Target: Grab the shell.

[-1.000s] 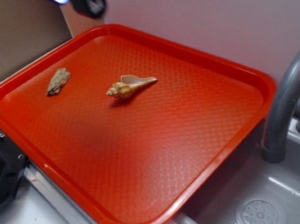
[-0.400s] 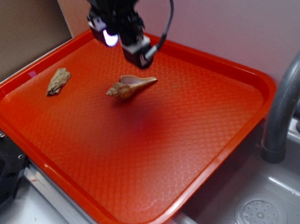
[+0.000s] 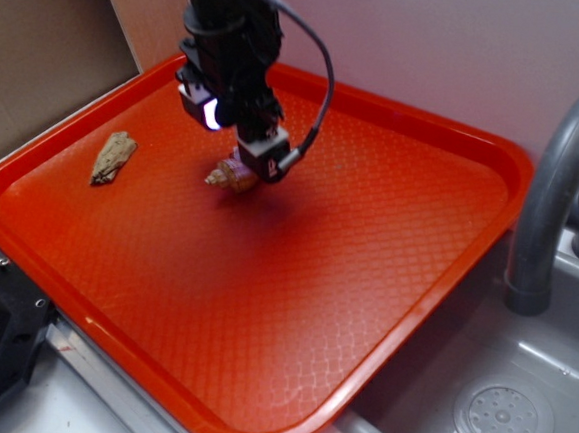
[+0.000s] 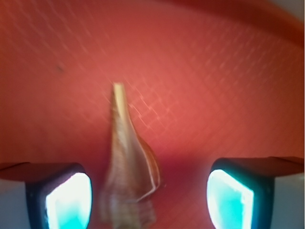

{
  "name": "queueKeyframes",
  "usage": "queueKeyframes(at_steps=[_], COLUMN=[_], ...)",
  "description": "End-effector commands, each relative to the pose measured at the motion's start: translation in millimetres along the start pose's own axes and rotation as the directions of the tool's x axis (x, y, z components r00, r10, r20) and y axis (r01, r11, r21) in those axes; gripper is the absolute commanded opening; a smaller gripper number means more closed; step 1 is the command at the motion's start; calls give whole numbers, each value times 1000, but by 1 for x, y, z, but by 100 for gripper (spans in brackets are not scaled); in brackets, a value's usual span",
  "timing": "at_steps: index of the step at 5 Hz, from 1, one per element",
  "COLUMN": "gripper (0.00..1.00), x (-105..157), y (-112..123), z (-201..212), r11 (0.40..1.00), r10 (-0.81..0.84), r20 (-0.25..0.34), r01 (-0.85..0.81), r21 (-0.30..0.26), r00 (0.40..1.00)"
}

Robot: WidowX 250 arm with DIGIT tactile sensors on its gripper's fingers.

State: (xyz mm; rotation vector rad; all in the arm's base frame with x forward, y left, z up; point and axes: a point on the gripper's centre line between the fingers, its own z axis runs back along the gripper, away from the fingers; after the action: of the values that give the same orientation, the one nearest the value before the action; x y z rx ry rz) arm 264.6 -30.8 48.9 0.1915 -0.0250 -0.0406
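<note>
The golden-tan shell (image 3: 225,177) lies on the red tray (image 3: 365,283), mostly hidden under my gripper (image 3: 244,163) in the exterior view; only its ridged whorled end shows. In the wrist view the shell (image 4: 128,167) lies between my two fingers, its pointed tail stretching away from me. My gripper (image 4: 148,198) is open, with the left pad (image 4: 69,200) close beside the shell and the right pad (image 4: 228,198) well apart from it. Neither pad touches the shell.
A flat, rough beige-brown fragment (image 3: 113,156) lies on the tray to the left. A grey faucet (image 3: 558,187) and a sink with a drain (image 3: 502,419) stand at the right. A brown board (image 3: 42,47) rises behind the tray's left side.
My gripper has come in from the upper left and dropped down over the shell, which now sits between its fingers. The shell has not moved.
</note>
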Motion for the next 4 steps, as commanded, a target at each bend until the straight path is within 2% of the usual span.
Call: queueKeyframes(at_steps=[1,2,3,4], gripper=[100,0,0,0], x=[0,-2,-2,-9], y=[-7,-8,-2,1], z=[-28,-32,-23,-11], r11=[999,999,1000,1000], r10=[-45,-1,-15,-2], r20=[-34,-33,-38,-17], r01=[45,2,15,2], r21=[-4,47,7,6], r00=[998,999,999,1000])
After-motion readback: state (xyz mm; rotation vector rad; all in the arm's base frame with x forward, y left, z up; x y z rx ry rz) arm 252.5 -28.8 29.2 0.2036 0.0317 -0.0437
